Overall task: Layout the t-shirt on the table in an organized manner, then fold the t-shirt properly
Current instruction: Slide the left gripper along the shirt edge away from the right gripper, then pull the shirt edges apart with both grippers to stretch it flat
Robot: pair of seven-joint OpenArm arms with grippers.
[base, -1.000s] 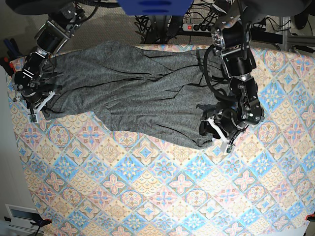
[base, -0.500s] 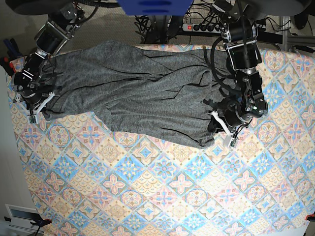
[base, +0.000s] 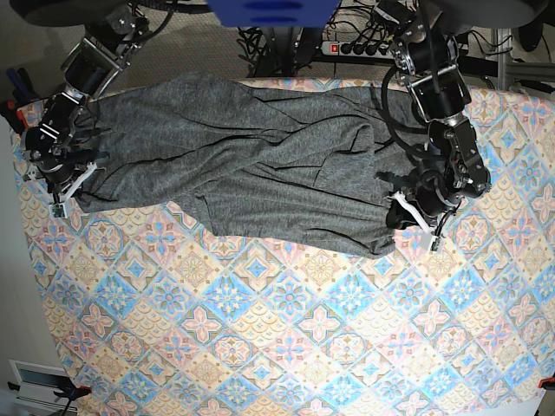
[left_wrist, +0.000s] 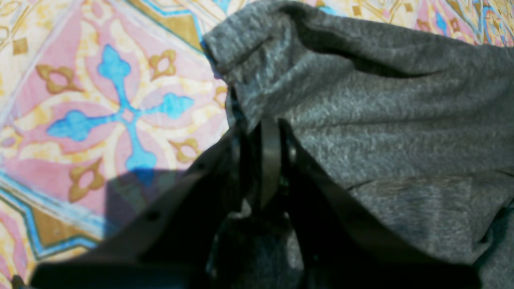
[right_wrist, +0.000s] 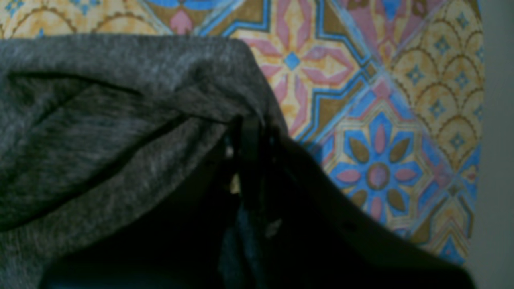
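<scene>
The dark grey t-shirt (base: 251, 165) lies stretched sideways across the far half of the table (base: 286, 347), wrinkled, with folds running along its middle. My left gripper (base: 414, 225) stands at the shirt's right end in the base view. In the left wrist view that gripper (left_wrist: 261, 132) is shut on a fold of the t-shirt (left_wrist: 381, 120) near its corner. My right gripper (base: 62, 199) sits at the shirt's left end. The right wrist view shows this gripper (right_wrist: 249, 128) shut on the rounded edge of the t-shirt (right_wrist: 100, 132).
A power strip (base: 351, 48) with cables lies behind the table's far edge, beside a blue object (base: 273, 10). The table's left edge (right_wrist: 480, 160) runs close to my right gripper. Patterned table surface (left_wrist: 100, 100) borders the shirt corner at my left gripper.
My left gripper has shut on the shirt's end and moved right in the base view, drawing the cloth out wider. The right arm has stayed in place.
</scene>
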